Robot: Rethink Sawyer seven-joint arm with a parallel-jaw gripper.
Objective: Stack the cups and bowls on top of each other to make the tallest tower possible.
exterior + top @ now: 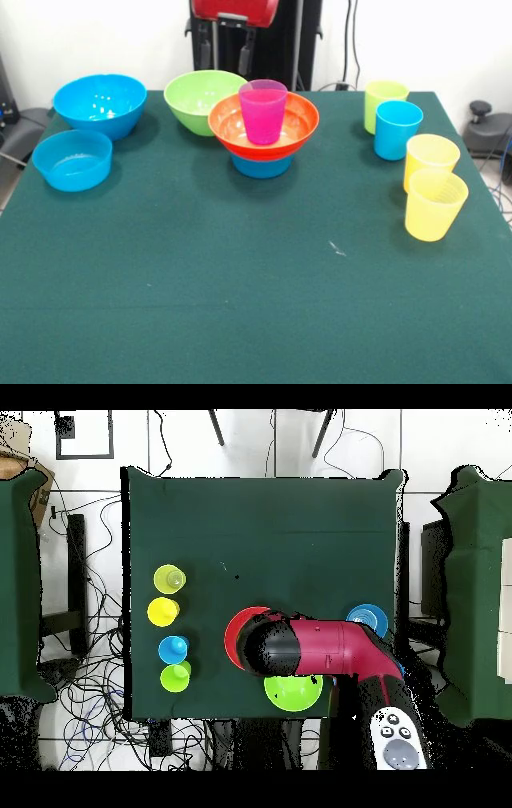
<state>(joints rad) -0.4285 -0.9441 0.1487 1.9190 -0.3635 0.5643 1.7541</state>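
Yellow cups [434, 204] sit nearest the camera, at 3 o'clock on the cloth, blue cup [398, 130] and lime cup [385, 106] behind them. My gripper is open and empty; my arm [330, 649] hangs over the tower [263, 126]: purple cup [262, 111] in orange bowl [300, 128] on small blue bowl [262, 166], 12 o'clock. Light, slick plastic; I'd pinch a cup's rim wall.

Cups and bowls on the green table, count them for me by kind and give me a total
Cups: 5, namely purple, lime green, blue and two yellow.
Bowls: 5, namely orange, lime green, large blue and two smaller blue.
Total: 10.
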